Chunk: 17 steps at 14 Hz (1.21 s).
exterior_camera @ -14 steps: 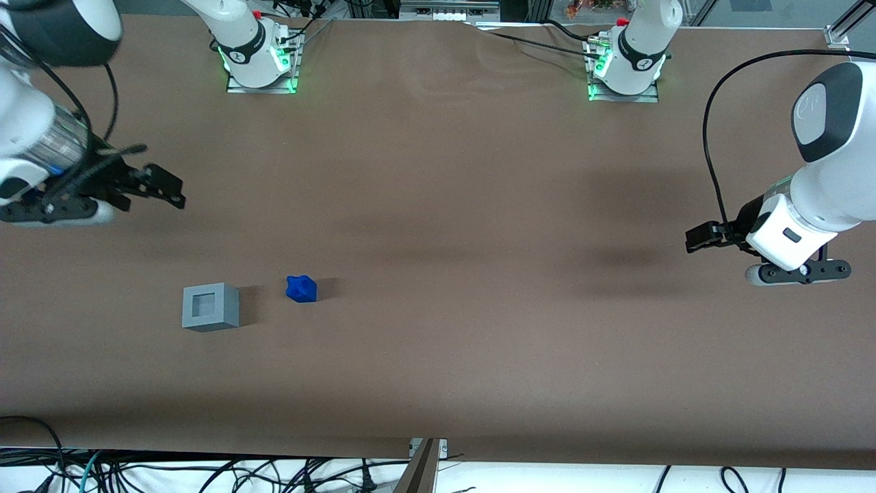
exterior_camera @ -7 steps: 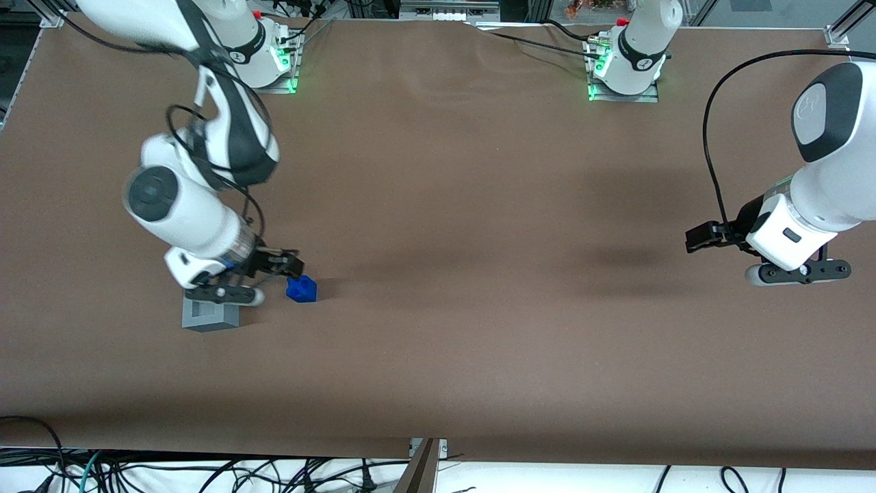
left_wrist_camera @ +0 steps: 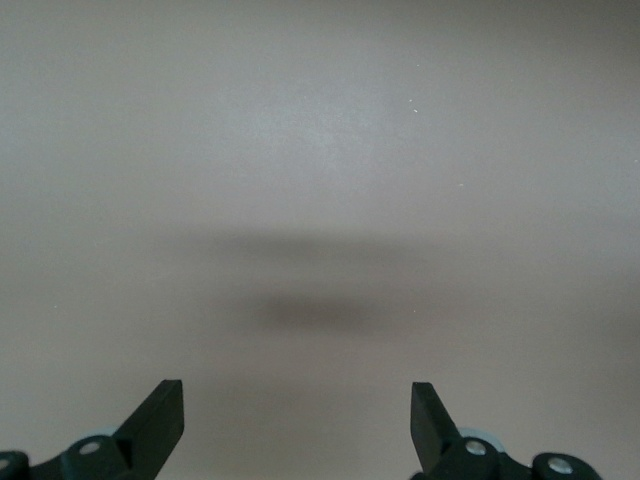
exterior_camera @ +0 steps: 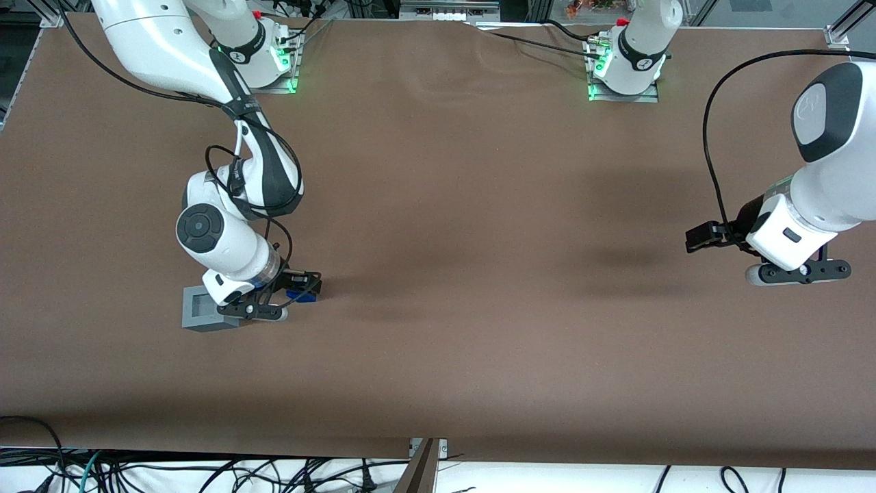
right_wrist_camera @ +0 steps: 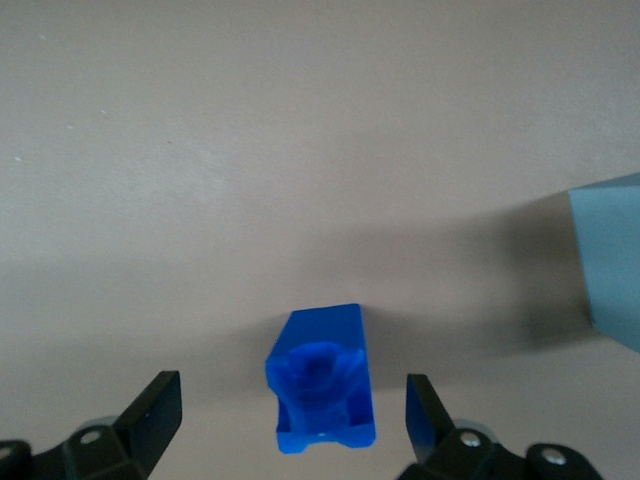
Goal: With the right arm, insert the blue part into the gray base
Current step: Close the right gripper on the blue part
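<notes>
The blue part (right_wrist_camera: 322, 380) lies on the brown table below my open fingers, touching neither. In the front view my right gripper (exterior_camera: 301, 287) hangs low over the blue part (exterior_camera: 304, 296), which is mostly hidden under it. In the wrist view the gripper (right_wrist_camera: 293, 415) is wide open, with a black fingertip on each side of the part. The gray base (exterior_camera: 198, 309) stands on the table beside the gripper, toward the working arm's end, partly covered by the wrist. One corner of the gray base (right_wrist_camera: 610, 260) shows in the wrist view.
The brown table cloth (exterior_camera: 479, 342) spreads around both objects. The two arm mounts (exterior_camera: 263, 68) stand at the table edge farthest from the front camera. Cables hang below the table's near edge.
My right arm has swung in from the table's end and come down over the blue part. The gripper now hovers above it. Part and base have not moved.
</notes>
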Each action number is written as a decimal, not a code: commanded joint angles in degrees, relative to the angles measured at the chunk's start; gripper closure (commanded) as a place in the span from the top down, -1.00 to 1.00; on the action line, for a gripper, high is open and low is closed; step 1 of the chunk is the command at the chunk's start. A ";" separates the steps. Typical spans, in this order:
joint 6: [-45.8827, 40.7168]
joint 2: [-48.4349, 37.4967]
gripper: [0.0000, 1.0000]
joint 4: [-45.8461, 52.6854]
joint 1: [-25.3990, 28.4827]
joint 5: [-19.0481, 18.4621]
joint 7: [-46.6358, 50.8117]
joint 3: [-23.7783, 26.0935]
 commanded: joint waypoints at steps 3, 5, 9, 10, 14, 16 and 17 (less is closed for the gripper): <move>0.27 -0.35 0.90 -2.22 -0.53 -0.60 -0.03 0.14; 1.23 0.53 0.84 -2.22 -0.36 -0.60 -0.12 0.14; 3.61 2.38 0.67 -2.13 -0.18 -0.60 -0.12 0.14; 4.39 2.81 0.67 -2.22 -0.09 -0.60 -0.12 0.14; 4.58 3.17 0.03 -1.61 -0.35 -0.60 -0.81 0.14; 1.44 2.47 -0.29 -0.47 -0.44 -0.60 -1.08 0.23; -2.16 1.77 -0.41 1.11 -0.53 -0.51 -1.08 0.14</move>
